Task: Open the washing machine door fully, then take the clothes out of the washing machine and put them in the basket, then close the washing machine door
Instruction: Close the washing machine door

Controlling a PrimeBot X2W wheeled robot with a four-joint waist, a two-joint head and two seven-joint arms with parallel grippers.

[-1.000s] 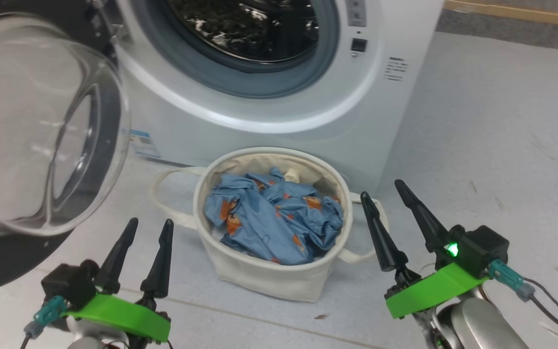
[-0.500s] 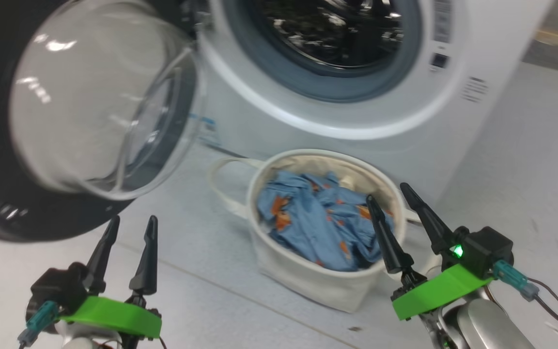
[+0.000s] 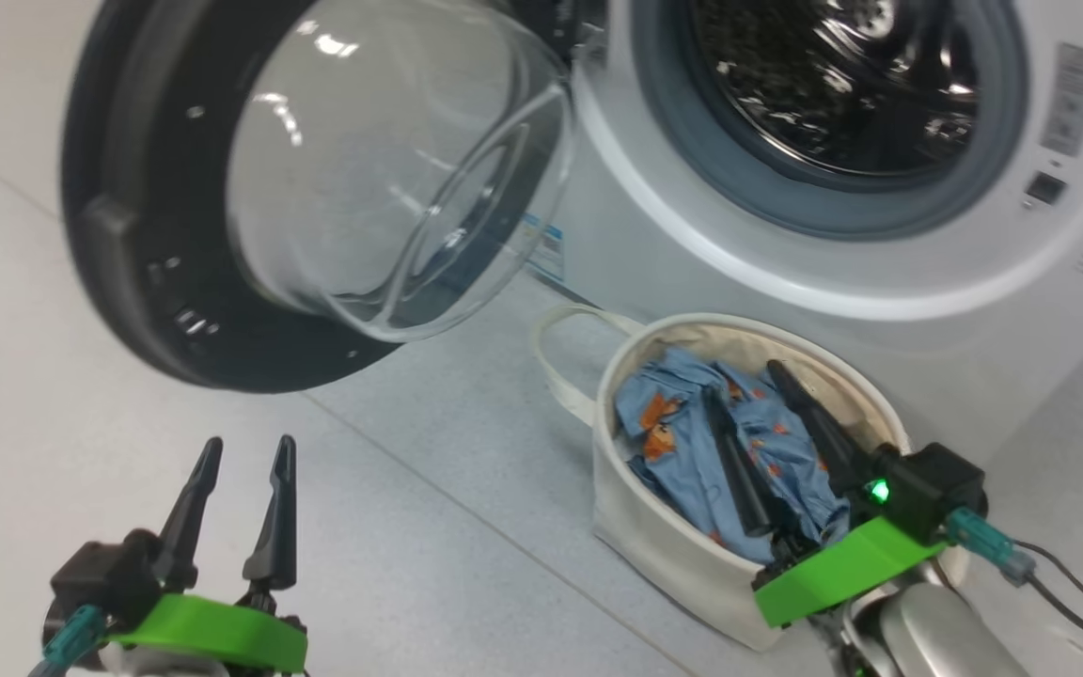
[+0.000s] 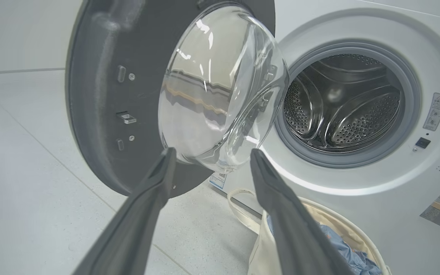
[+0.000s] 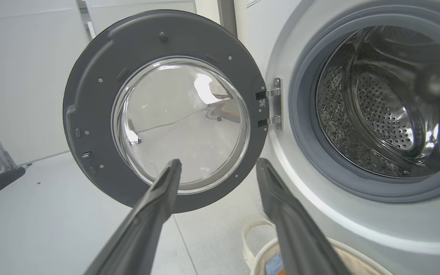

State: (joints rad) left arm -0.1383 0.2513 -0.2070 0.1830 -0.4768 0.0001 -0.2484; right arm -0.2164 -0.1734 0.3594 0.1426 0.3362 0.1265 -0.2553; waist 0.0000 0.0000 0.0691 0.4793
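— Where does the washing machine door (image 3: 316, 188) stand?

— It is swung wide to the left of the washing machine (image 3: 786, 282), hanging on hinges at the left edge of the round opening. Its dark inner rim and glass dome face the robot. The steel drum (image 3: 842, 85) shows its perforated wall and paddles.

— And the clothes (image 3: 682, 451)?

— The blue printed fabric lies bunched inside the basket (image 3: 654, 536). The basket sits on the floor (image 3: 410, 527), close against the foot of the machine's front and below the opening.

— What is the left gripper (image 3: 249, 442) doing?

— It hangs over bare floor below the door, fingers spread, with nothing between them. In the left wrist view they point at the glass dome.

— And the right gripper (image 3: 744, 380)?

— Its fingers are spread too, and they are empty. In the head view they lie across the near rim of the basket, in front of the clothes. Whether they touch the fabric cannot be told.
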